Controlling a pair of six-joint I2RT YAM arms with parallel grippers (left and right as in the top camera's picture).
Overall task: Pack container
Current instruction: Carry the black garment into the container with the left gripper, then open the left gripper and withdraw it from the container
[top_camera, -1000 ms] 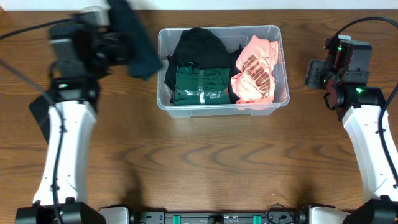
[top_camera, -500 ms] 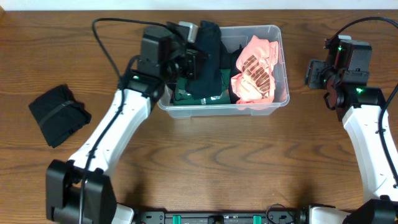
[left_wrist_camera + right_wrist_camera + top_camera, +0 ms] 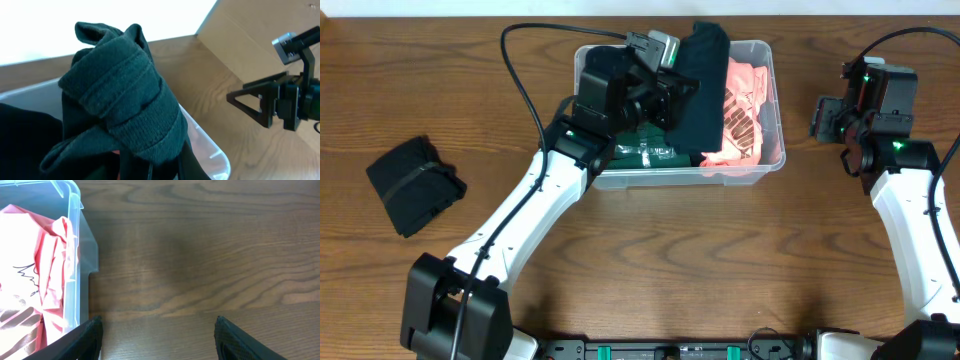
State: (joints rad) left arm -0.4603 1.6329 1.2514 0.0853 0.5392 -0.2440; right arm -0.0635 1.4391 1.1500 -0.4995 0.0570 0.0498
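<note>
The clear plastic container stands at the back middle of the table. It holds a pink garment, a green folded garment and black cloth. My left gripper is shut on a dark teal knitted garment and holds it over the container's middle. In the left wrist view the garment fills the left and middle of the frame and hides the fingers; the container's rim shows below it. My right gripper is open and empty above bare table, just right of the container.
A black folded garment lies on the table at the left. The right arm stands right of the container. The left arm reaches diagonally from the front left to the container.
My left gripper carried the dark teal garment from the far left of the table rightward to over the container's middle. The black folded garment came into view. The right arm has not moved.
</note>
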